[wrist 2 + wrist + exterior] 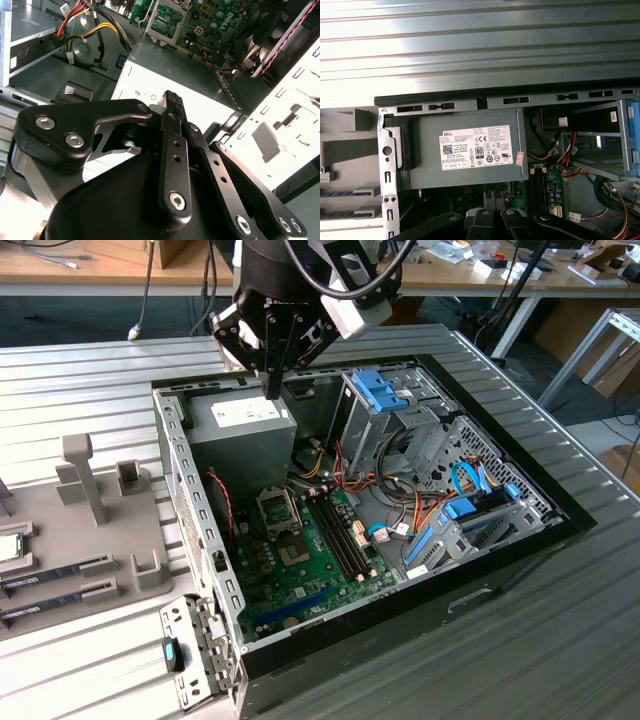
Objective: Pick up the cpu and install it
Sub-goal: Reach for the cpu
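Claw hangs closed, gripping nothing, just above the power supply inside the computer case; the cpu lies on the grey tray, well apart

Exterior view: bright, even light from above. The ribbed silver-grey metal bench carries a broad soft sheen, shadows faint. Inside of open black-framed computer case reads darker, shaded beneath its walls.

First wrist view: the bench glares near white in bands.

Second wrist view: black metal claw dark with small highlights. White perforated case wall washed out.
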### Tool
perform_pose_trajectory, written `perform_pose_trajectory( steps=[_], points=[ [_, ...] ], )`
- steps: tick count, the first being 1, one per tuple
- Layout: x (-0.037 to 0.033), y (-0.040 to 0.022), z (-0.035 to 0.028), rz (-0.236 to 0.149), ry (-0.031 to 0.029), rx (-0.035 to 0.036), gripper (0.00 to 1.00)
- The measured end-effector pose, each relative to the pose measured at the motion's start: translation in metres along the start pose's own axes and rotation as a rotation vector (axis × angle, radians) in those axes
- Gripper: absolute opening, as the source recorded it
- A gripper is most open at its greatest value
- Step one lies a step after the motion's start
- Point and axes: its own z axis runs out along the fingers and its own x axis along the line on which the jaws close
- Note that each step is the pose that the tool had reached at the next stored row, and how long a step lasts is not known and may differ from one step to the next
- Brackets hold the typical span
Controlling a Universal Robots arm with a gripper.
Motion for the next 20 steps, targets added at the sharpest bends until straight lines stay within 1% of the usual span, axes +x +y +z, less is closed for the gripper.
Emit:
perform_pose_trajectory(
  steps=[8,11,20],
  points=[
    [0.0025,-0.0002,-0.0001,0.0,0.0,0.0,0.11],
    [0.0058,-0.0004,-0.0002,0.0,0.0,0.0,0.11],
    [0.0081,-0.0006,-0.0002,0.0,-0.0001,0.0,0.11]
  ],
)
